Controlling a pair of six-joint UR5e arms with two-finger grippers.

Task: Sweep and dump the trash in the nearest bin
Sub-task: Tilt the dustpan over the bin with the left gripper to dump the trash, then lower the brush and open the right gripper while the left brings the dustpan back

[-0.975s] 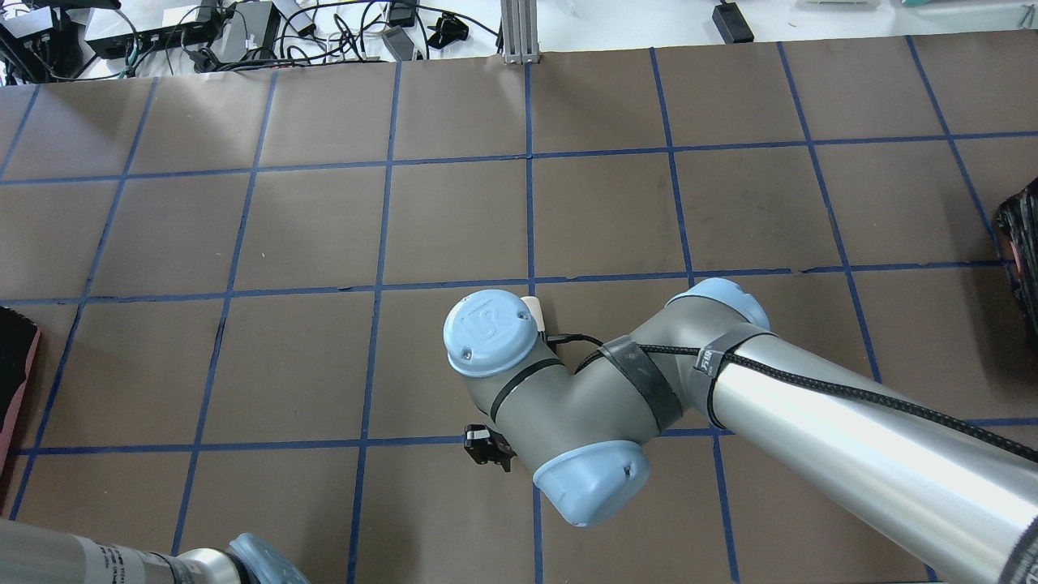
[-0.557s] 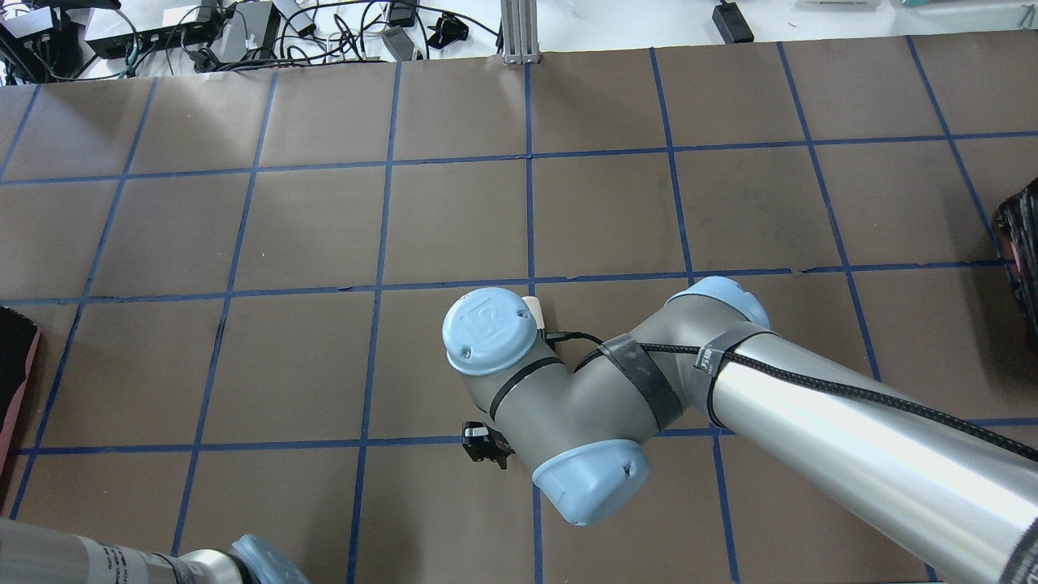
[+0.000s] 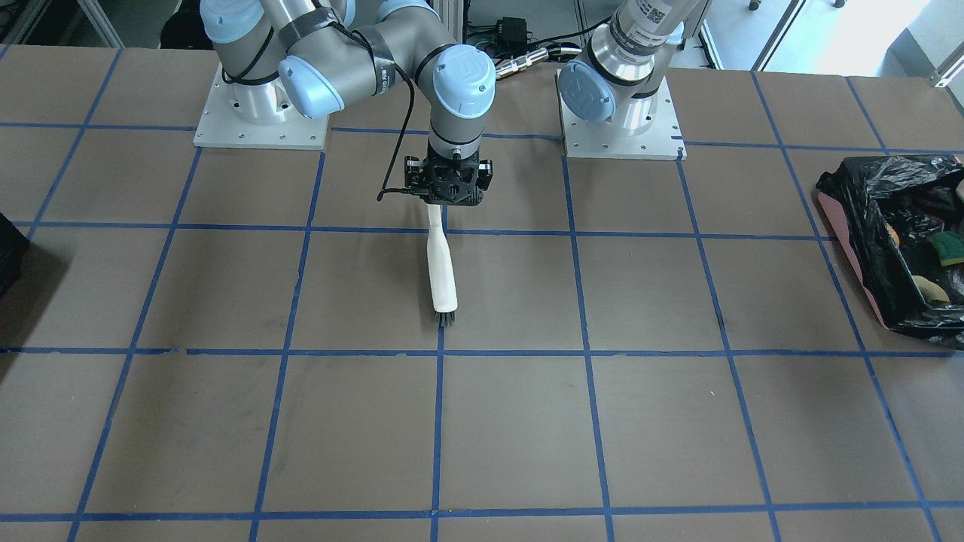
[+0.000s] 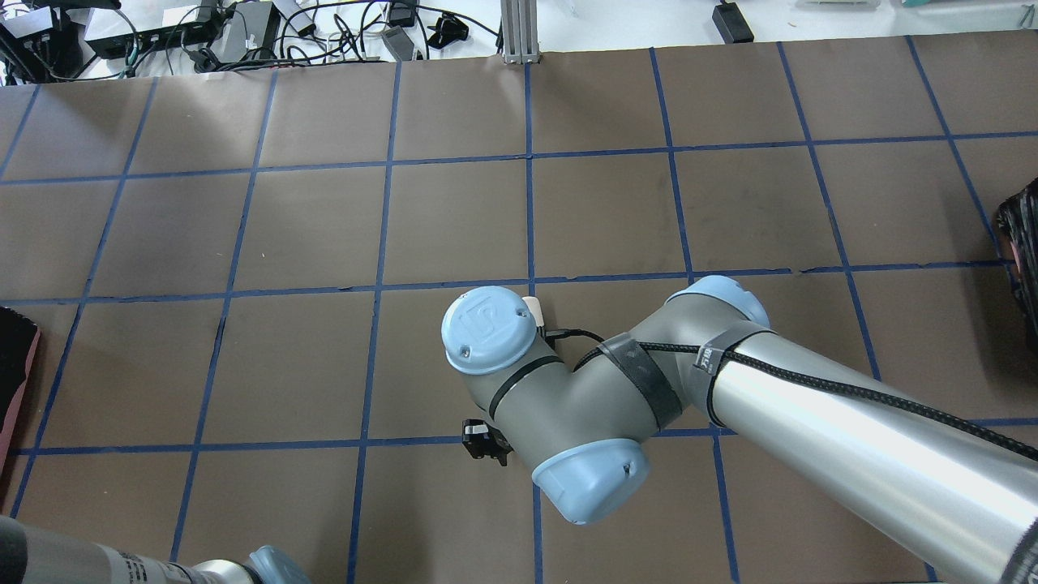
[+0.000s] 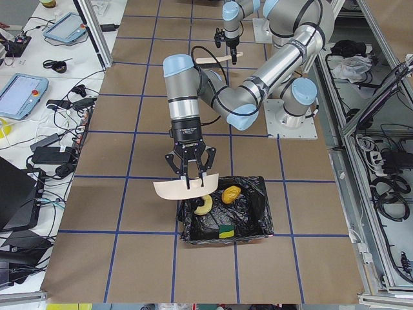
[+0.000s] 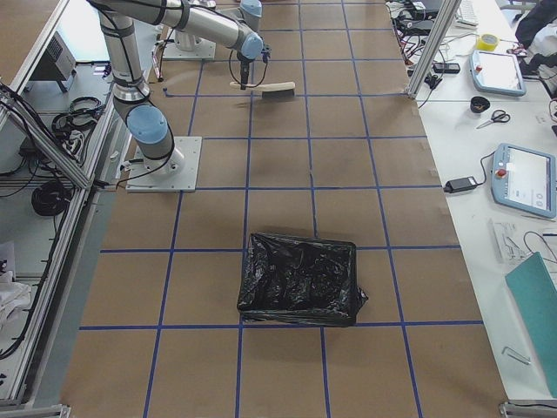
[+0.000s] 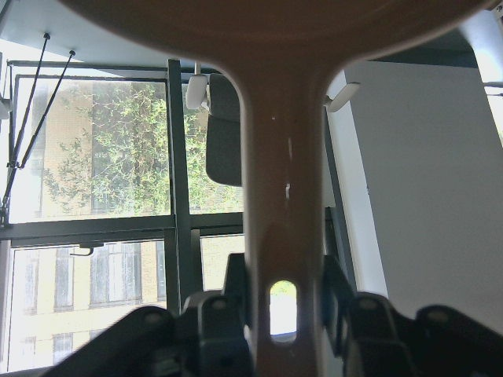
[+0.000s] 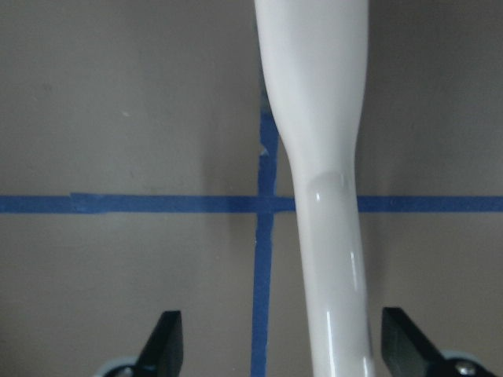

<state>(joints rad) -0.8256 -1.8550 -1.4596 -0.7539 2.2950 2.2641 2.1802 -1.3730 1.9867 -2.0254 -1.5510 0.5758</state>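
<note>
**Left end effector** [image 5: 193, 181]: pressed together on the handle of the white dustpan [image 5: 171, 189]. In the left wrist view my fingers [image 7: 236, 290] sit tight against both sides of the handle, beside its hanging hole. I hold the pan above the rim of the bin.

**Bin** [image 5: 263, 208]: a pinkish box lined with a crinkled black bag, on the worktop [image 3: 678, 421] close to the edge at my left end.

**Trash**: all three pieces lie inside that bin.
- Curved pale-yellow peel [image 5: 204, 205], just under the dustpan.
- Orange-brown lump [image 5: 231, 192], beside the peel.
- Green-and-yellow sponge wedge [image 5: 225, 232], against the bin wall nearest the worktop's end.

**Right end effector** [image 3: 446, 205]: spread. In the right wrist view its fingertips [image 8: 168, 345] stand clear of the brush handle on both sides.

**Brush** [image 3: 442, 271]: white handle and dark bristles, near the worktop's middle, pointing from my base toward the operators' edge. It appears to rest on the surface.

**Second bin** [image 6: 251, 283]: also lined in black, near the edge at my right end. Its contents are not visible.
</note>
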